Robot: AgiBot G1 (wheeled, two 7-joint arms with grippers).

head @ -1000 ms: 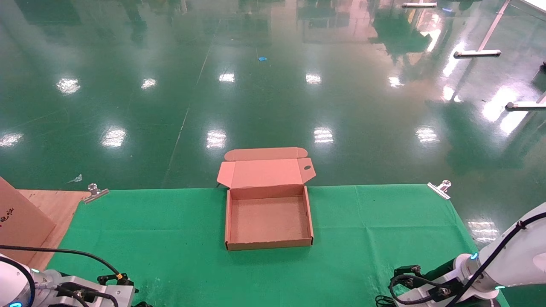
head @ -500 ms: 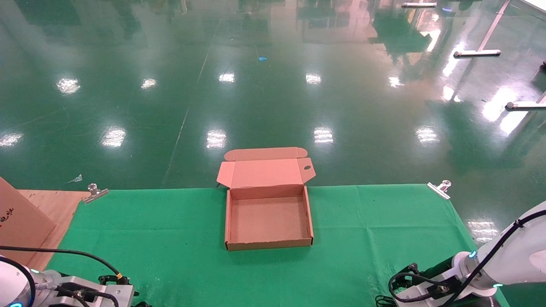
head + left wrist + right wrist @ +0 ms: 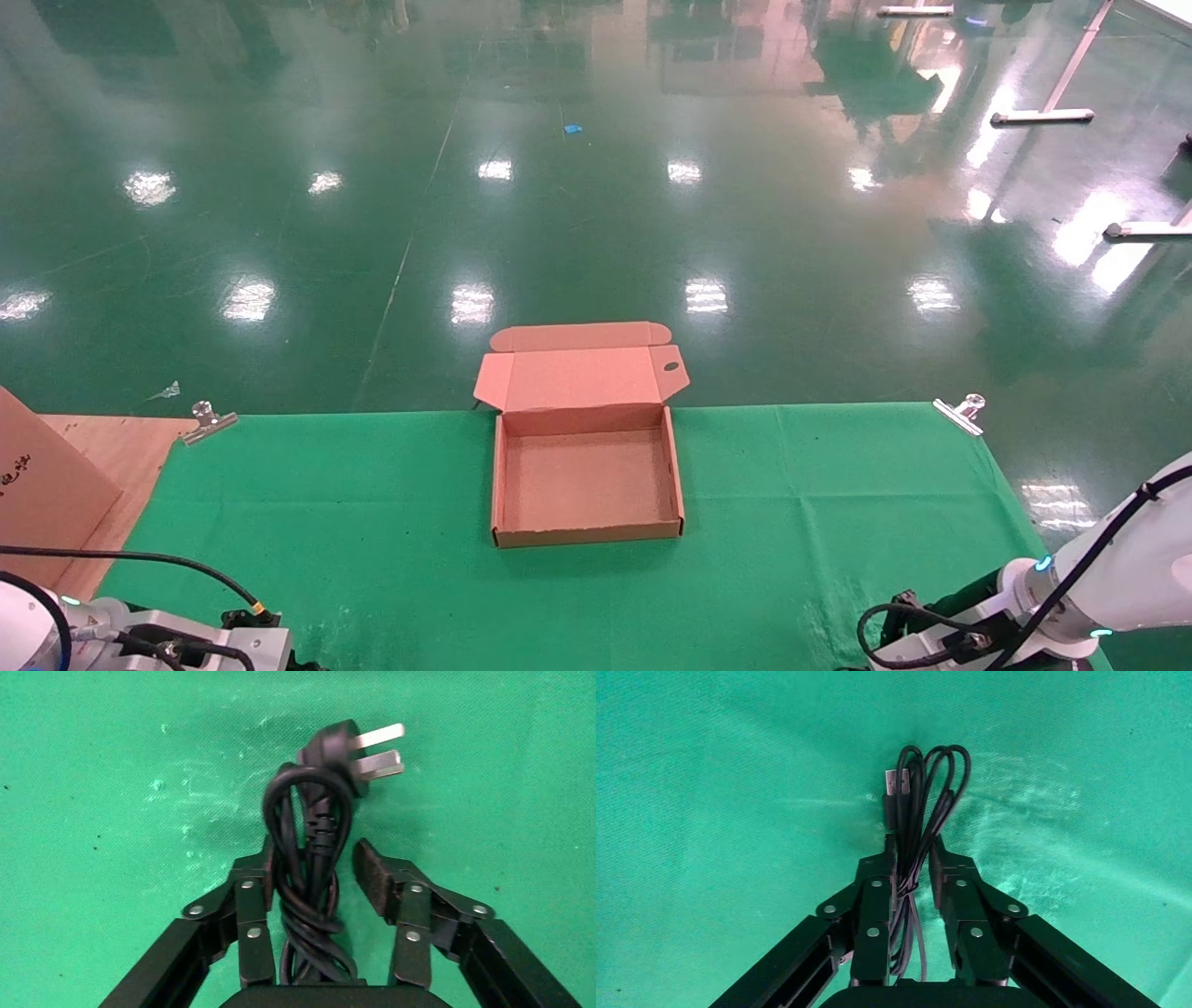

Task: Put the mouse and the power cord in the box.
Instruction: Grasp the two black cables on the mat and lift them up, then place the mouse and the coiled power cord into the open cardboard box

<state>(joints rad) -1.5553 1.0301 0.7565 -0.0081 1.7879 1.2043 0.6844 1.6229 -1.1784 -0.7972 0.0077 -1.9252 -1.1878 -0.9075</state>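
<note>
Sits open on the green-clothed bench (image 3: 372,503), the box (image 3: 587,536), lid folded back away from the robot, inside bare cardboard.

Reaches in low from the near left of the box: left arm (image 3: 233,643), wrist just above the cloth, well apart from the box. Straddles the power cord (image 3: 309,811) with the left gripper (image 3: 315,859), pointing down at the bench. Jaws part open: one pad (image 3: 267,874) against the side of the bundle, the other pad (image 3: 369,871) clear of it with cloth showing between. Lies flat on the cloth, that cord, looped in a short bundle, pronged plug (image 3: 337,748) sticking out beyond the fingertips.

Comes in low from the near right of the box: right arm (image 3: 1071,587), also well apart from it. Points down at the cloth with the right gripper (image 3: 912,850), jaws drawn in narrow, pads touching both sides of the mouse wire (image 3: 926,776). Runs out past the fingertips in thin folded loops, with a USB plug (image 3: 892,782) beside them. Cannot see the mouse body itself.
</note>
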